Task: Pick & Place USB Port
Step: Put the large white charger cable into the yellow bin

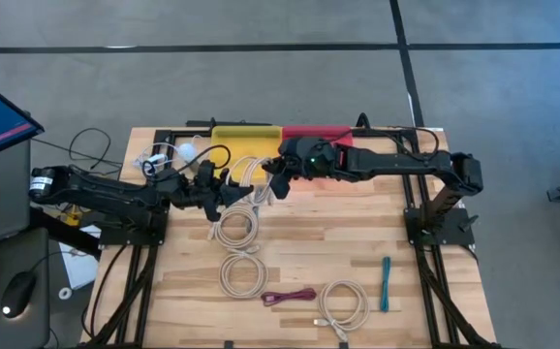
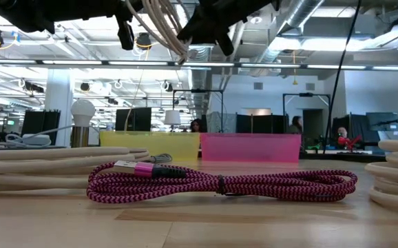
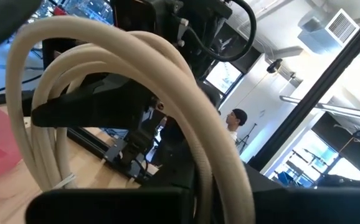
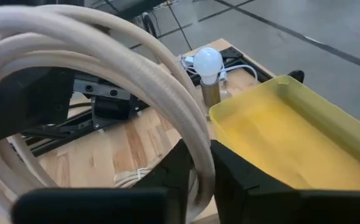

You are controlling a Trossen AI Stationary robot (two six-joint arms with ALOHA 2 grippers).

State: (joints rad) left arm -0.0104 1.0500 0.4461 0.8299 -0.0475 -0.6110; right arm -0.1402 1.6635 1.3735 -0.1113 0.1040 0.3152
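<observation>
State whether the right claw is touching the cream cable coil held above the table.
Touching: in the right wrist view, the right claw pinches the cream cable coil.

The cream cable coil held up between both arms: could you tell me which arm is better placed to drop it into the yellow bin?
Probably the left. Its pincer is shut on the cream cable coil beside the yellow bin. The right pincer is starting to let go.

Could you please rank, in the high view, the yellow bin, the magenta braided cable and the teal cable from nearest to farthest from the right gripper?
Measured from the right gripper:
1. Yellow bin, just beyond it along the table's far edge.
2. Magenta braided cable, down toward the near edge, about centre.
3. Teal cable, near edge too, off on the right-arm side.
</observation>
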